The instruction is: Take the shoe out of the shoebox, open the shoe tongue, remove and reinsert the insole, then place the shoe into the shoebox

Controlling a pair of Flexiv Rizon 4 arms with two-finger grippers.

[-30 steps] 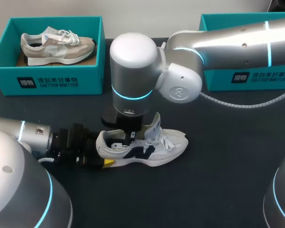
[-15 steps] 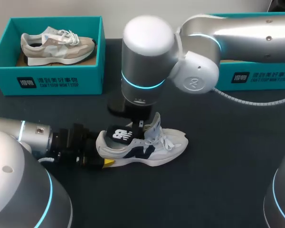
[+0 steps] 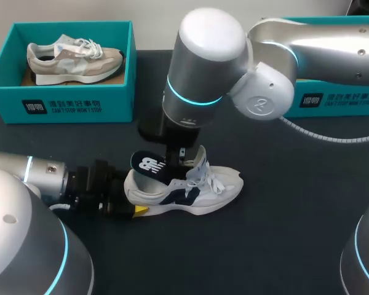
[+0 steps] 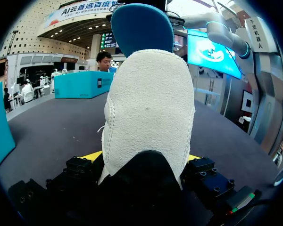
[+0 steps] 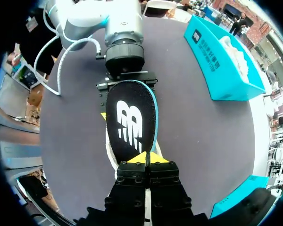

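Showing a white and navy shoe [image 3: 200,192] standing on its sole at the middle of a dark table [image 3: 283,246], toe pointing to the right side, heel to the left. Clamped at the heel by the left gripper [image 3: 134,208], low over the table and coming in from the left edge, with one yellow fingertip [image 3: 140,210] peeking out under the heel. Seen from the left wrist, a white knit heel filling the space ahead, a yellow tip pressed against each side, jaws closed on the shoe.

Rising over the shoe's collar, the right arm [image 3: 234,74], entering from the right. Pinched in the right gripper [image 3: 175,161], a black insole [image 3: 146,166] with a white logo and teal underside, tilted, logo end raised above the shoe's heel. Seen from the right wrist, yellow fingertips [image 5: 137,157] meeting on the near end of the insole, jaws closed on it; the far end reaching toward the left gripper's black body. Impossible to tell how much insole sits inside the shoe.

Standing upright, the tongue [image 3: 200,160]; loose white laces over the forefoot.

At the back left, a teal left shoebox [image 3: 61,101] holding a beige shoe [image 3: 74,56]. At the back right, a teal right shoebox [image 3: 332,101], partly hidden behind the right arm, well apart from the shoe.
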